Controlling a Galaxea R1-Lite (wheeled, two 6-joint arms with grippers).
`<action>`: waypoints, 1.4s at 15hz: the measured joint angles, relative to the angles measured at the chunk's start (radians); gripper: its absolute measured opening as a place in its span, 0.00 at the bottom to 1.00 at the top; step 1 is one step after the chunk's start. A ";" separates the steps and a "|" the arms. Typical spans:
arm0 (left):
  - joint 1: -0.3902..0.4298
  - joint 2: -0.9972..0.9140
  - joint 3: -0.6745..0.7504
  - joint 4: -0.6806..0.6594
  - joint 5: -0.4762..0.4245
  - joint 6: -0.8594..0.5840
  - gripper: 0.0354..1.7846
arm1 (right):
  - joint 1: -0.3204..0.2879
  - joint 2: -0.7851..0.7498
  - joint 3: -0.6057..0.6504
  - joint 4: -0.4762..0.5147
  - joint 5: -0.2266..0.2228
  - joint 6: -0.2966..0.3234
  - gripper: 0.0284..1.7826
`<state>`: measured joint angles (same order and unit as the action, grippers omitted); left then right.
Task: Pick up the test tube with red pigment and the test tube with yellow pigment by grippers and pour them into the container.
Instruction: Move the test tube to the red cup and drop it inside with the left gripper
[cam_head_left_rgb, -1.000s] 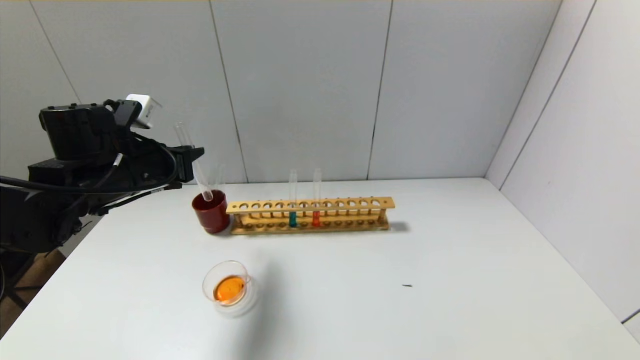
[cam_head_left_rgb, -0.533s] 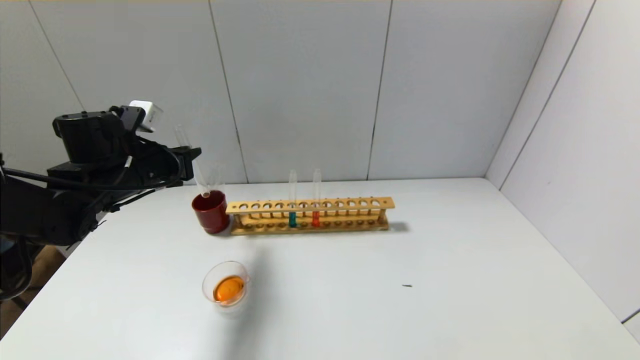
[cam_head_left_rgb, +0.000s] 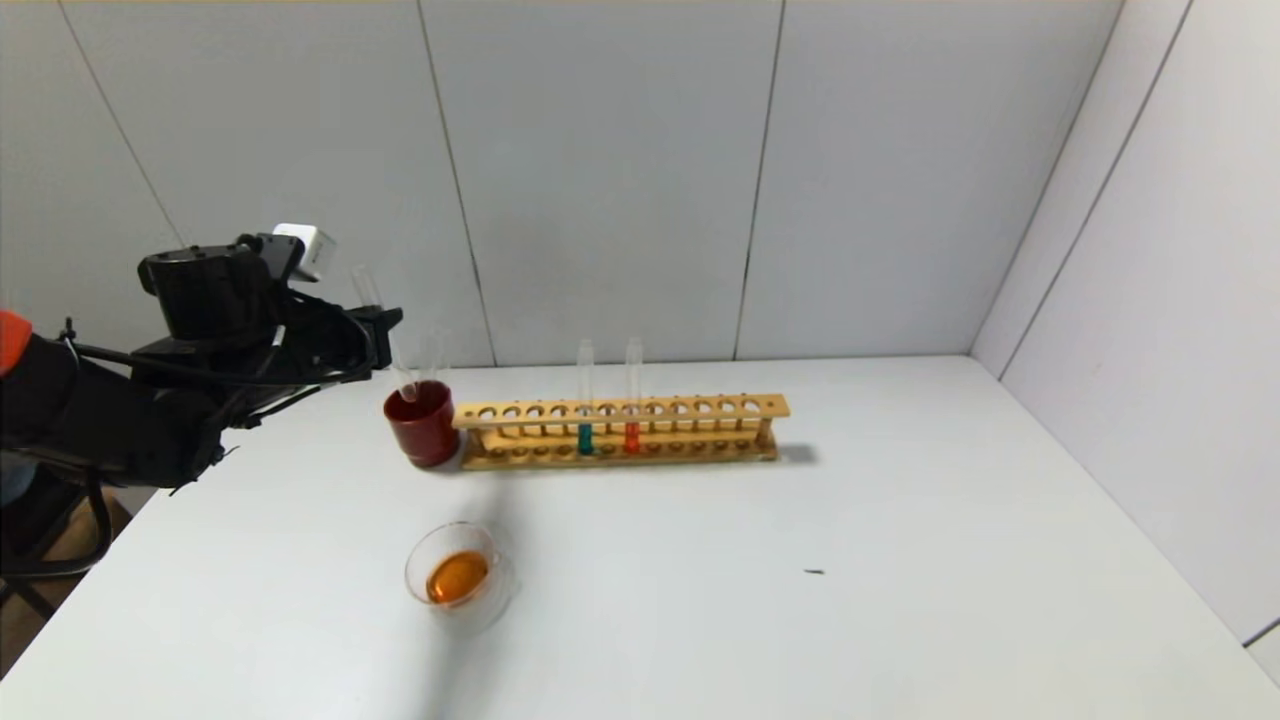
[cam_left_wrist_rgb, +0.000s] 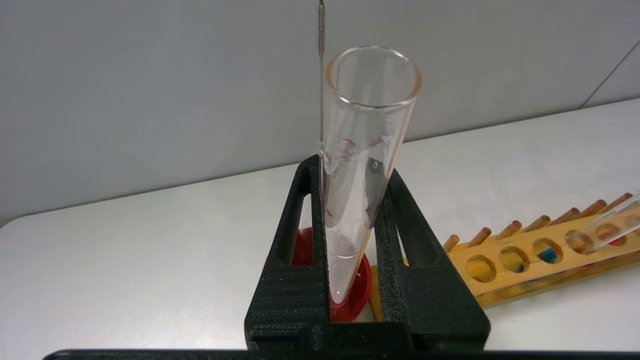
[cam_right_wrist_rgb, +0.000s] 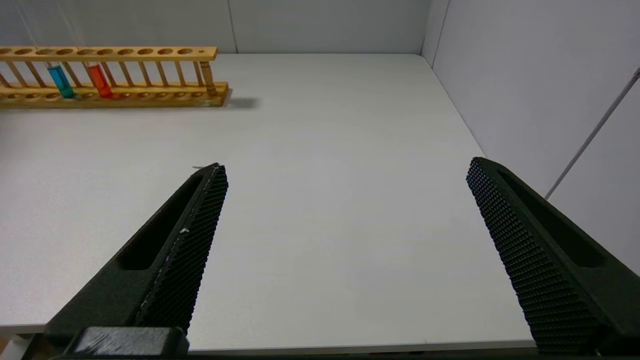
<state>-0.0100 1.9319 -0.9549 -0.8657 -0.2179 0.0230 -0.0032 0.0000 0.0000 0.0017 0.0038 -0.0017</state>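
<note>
1. my left gripper (cam_left_wrist_rgb: 352, 240) clamps a slim, emptied clear glass test tube (cam_left_wrist_rgb: 362, 150), its base over the dark red cup (cam_head_left_rgb: 423, 423).
2. my right gripper (cam_right_wrist_rgb: 345, 200) hangs spread wide.
3. the round glass dish (cam_head_left_rgb: 455, 570) of orange liquid sits nearer me than the left gripper.

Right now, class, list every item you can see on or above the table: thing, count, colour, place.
Empty test tube: one, clear, held over the red cup.
Red cup: one, dark red, at the rack's left end; a second clear tube stands in it.
Rack: one, wooden, at the table's back.
Teal tube: one, in the rack.
Red-orange tube: one, beside the teal one.
Glass dish: one, clear, holding orange liquid, table front.
Table: one, white.
Left gripper: black, jaws shut on the empty tube.
Right gripper: black, jaws open, above bare table.
</note>
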 joint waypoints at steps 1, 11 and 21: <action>0.003 0.010 -0.001 0.000 0.000 0.000 0.16 | 0.000 0.000 0.000 0.000 0.000 0.000 0.98; 0.023 0.104 -0.026 -0.054 -0.001 -0.002 0.16 | 0.000 0.000 0.000 0.000 0.000 0.000 0.98; 0.023 0.184 -0.065 -0.063 -0.007 -0.003 0.16 | 0.000 0.000 0.000 0.000 0.000 0.000 0.98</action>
<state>0.0130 2.1157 -1.0198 -0.9283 -0.2245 0.0196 -0.0028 0.0000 0.0000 0.0017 0.0043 -0.0017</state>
